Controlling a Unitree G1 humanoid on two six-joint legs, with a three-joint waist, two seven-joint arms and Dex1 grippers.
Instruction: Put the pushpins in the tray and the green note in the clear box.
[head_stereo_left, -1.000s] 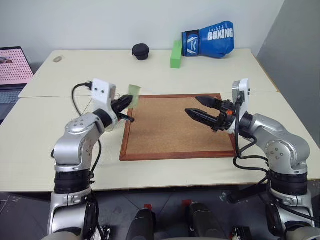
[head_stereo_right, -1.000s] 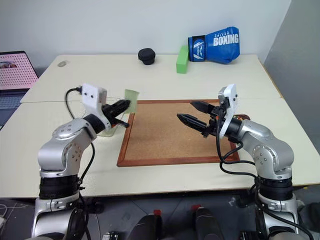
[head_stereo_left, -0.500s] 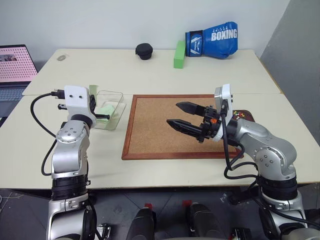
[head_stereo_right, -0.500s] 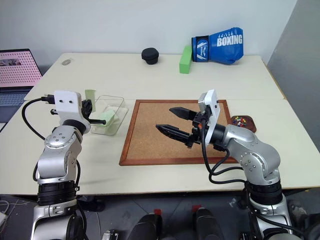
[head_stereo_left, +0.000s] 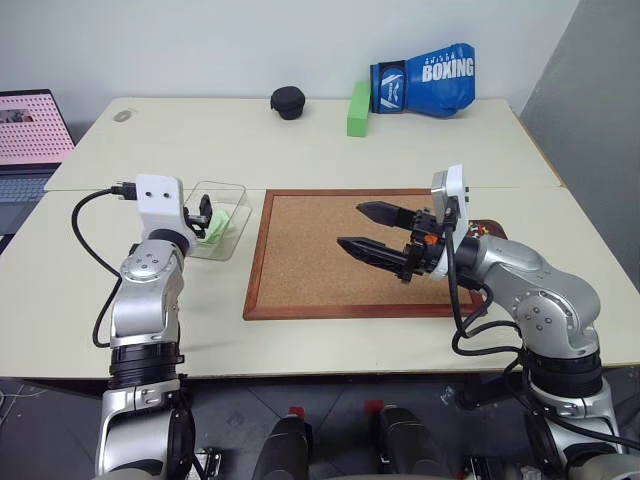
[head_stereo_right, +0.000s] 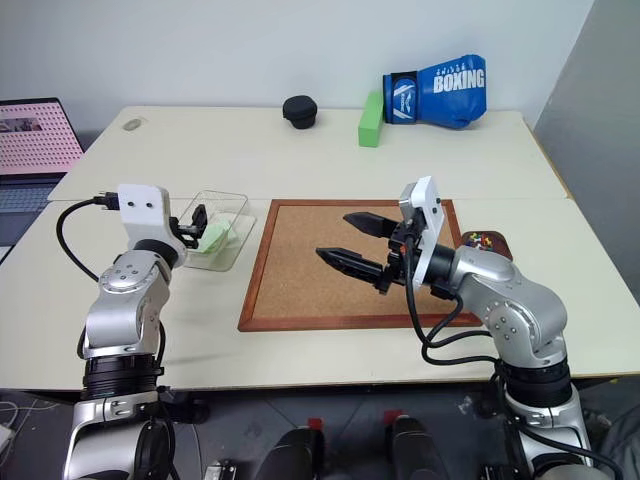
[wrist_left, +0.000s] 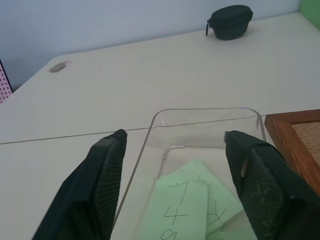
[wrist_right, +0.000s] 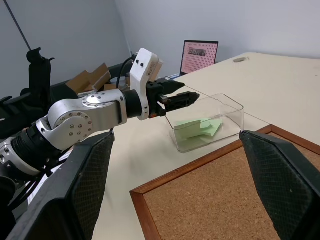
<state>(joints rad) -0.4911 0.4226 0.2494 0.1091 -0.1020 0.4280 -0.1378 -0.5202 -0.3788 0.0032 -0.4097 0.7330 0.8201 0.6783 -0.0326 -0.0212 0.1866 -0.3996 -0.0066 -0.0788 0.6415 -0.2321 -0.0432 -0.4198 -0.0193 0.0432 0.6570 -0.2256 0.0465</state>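
The left hand (wrist_left: 172, 185) stands wide with nothing between its fingers, poised level over the near end of the clear box (wrist_left: 207, 117). Inside the box, just beyond the fingertips, lies the green note (wrist_left: 182, 210), flat on the floor of the box with handwriting facing up; more pale green paper shows beneath it. On the desk (head_stereo_left: 300, 140), the box sits at about nine o'clock from the corkboard (head_stereo_left: 330, 250), just off its wooden frame.

The right hand (head_stereo_left: 372, 228) is also spread wide and empty, hovering above the corkboard's middle and pointing toward nine o'clock. At roughly three o'clock from the corkboard, partly hidden behind the right arm, sits the tray (head_stereo_right: 490, 243), with the pushpins (head_stereo_right: 481, 240) a small cluster of coloured heads inside it. No pins are visible on the cork.

The note looks feather-light and limp: it would curl or flutter in any draught and slide easily on smooth plastic. If it needed moving, pinching a free edge would serve better than pressing down flat. The pins are hard, tiny and prone to roll, with sharp points; each is best taken by the plastic head, squeezed across its waist. Both parts of the task appear settled as things lie.
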